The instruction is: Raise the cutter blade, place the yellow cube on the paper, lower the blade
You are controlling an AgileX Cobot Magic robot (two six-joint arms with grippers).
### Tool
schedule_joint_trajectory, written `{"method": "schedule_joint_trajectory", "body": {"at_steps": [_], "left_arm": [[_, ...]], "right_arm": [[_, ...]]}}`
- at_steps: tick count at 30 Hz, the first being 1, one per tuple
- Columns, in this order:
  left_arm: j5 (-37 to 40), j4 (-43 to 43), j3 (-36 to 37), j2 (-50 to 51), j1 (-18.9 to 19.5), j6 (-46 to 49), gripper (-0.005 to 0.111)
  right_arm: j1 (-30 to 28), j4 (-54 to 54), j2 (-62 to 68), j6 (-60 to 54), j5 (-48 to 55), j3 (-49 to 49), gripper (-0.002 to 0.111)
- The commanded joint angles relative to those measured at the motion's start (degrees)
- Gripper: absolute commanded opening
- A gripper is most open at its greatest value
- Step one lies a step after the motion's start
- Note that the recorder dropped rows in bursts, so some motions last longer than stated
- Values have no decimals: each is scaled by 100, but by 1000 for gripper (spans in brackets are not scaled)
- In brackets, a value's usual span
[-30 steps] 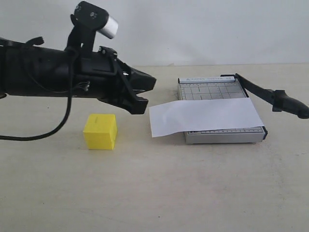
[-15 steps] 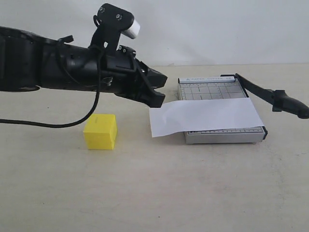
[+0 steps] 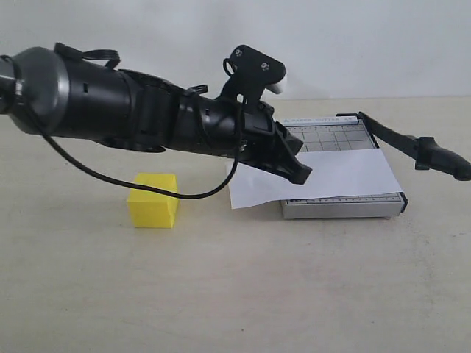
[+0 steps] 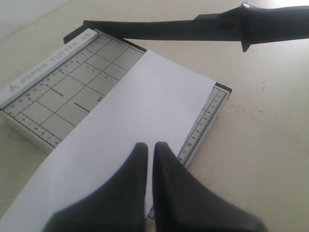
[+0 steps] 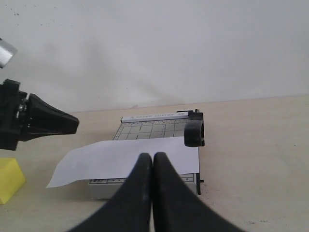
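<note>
The yellow cube (image 3: 153,199) sits on the table, left of the grey cutter base (image 3: 324,137). The white paper (image 3: 353,173) lies across the base and overhangs its left side. The cutter blade (image 3: 401,138) angles up from its hinge at the base's far right corner, with its thick handle (image 3: 443,157) out to the right. My left gripper (image 3: 302,175) is shut and empty, hovering just over the paper (image 4: 145,101) near its front edge. In the left wrist view its fingertips (image 4: 139,150) nearly meet. My right gripper (image 5: 152,157) is shut and empty, facing the cutter base (image 5: 154,128) from the front; it is outside the exterior view.
The left arm's thick black body (image 3: 110,107) spans the space above the cube, with a cable (image 3: 184,195) drooping beside it. A pale wall (image 3: 368,44) rises behind the table. Bare tabletop (image 3: 243,287) lies in front of cube and cutter.
The left arm has swung to the right, from above the cube's side to over the paper on the cutter. Cube, paper and blade have not moved.
</note>
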Motion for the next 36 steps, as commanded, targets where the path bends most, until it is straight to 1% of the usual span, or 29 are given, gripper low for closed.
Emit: {"method": "schedule_joint_trajectory", "body": {"at_steps": [1, 11, 17, 29, 36], "left_arm": [[-70, -21, -380, 422, -49, 15, 4], [-57, -21, -1109, 1096, -71, 15, 4], [-57, -21, -1352, 1330, -71, 15, 4], [-70, -21, -1379, 1591, -71, 28, 4], [-112, -21, -1379, 1710, -71, 253, 4]], "right_arm": [[13, -39, -15, -1, -34, -5, 0], [13, -39, -15, -1, -34, -5, 0], [13, -39, -15, -1, -34, -5, 0], [13, -39, -15, -1, -34, -5, 0], [13, -39, -15, -1, -34, -5, 0]]}}
